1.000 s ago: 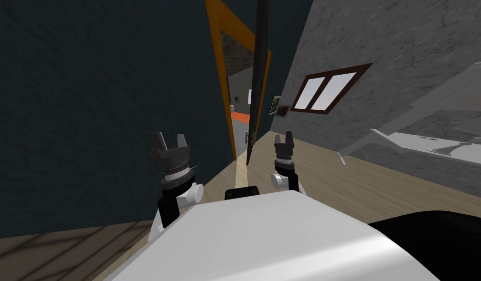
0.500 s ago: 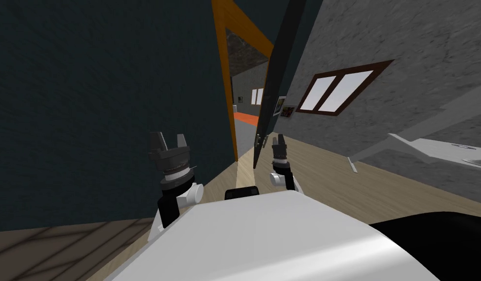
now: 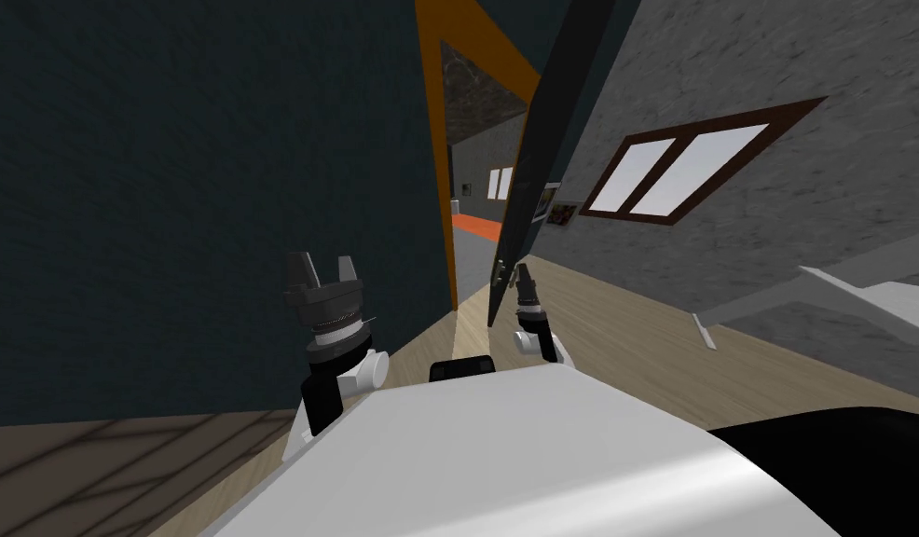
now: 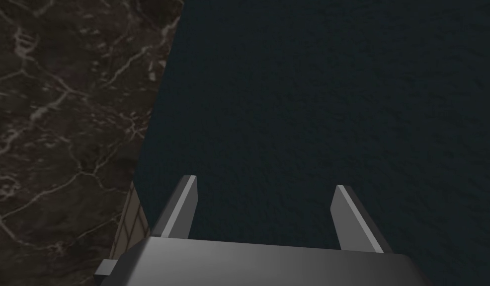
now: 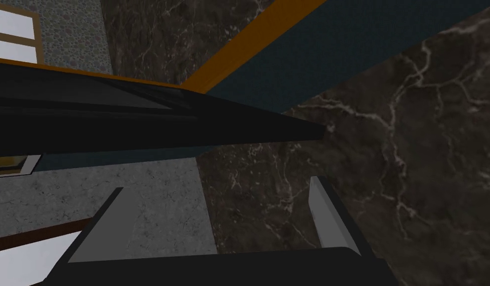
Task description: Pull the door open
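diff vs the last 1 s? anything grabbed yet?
My view swung: the window slid toward the picture's right, so that's my own move. The right gripper shifted in toward the edge of the dark door, beside its handle; jaws open, nothing held. The gap against the orange frame looks slightly wider, but I can't separate that from my move. The left gripper stayed put, open.

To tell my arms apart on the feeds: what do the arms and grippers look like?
Both match: the left gripper and right gripper are dark boxes with two thin, light grey blade fingers, over a ribbed dark wrist ring, a white rounded joint and a black forearm.
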You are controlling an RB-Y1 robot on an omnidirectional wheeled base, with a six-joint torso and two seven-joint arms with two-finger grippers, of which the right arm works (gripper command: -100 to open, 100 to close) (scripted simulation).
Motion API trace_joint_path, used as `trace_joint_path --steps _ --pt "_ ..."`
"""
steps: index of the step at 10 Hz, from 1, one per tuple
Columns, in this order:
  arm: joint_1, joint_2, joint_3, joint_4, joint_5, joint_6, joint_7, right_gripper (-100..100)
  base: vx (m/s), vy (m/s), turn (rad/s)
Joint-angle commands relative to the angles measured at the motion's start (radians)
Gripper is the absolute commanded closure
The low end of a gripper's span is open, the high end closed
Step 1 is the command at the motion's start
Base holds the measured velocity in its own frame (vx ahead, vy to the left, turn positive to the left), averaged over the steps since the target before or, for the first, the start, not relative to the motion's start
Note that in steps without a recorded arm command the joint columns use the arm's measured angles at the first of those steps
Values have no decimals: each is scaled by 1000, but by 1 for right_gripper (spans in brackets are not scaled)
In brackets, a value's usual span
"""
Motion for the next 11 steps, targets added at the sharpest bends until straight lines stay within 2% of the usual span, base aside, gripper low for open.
trace_joint_path --steps 1,7,8,10,11 --pt "-12 -2 -4 30 7 -4 19 -100 65 -22 40" --pt "-82 -23 -35 225 77 -32 170 -100 87 -34 123" --pt "-82 -23 -35 239 77 -32 170 -100 55 -30 52" --pt "-106 -29 -45 301 101 -41 223 -100 60 -20 110" --pt "-106 -29 -45 312 101 -41 223 -100 52 -23 57"
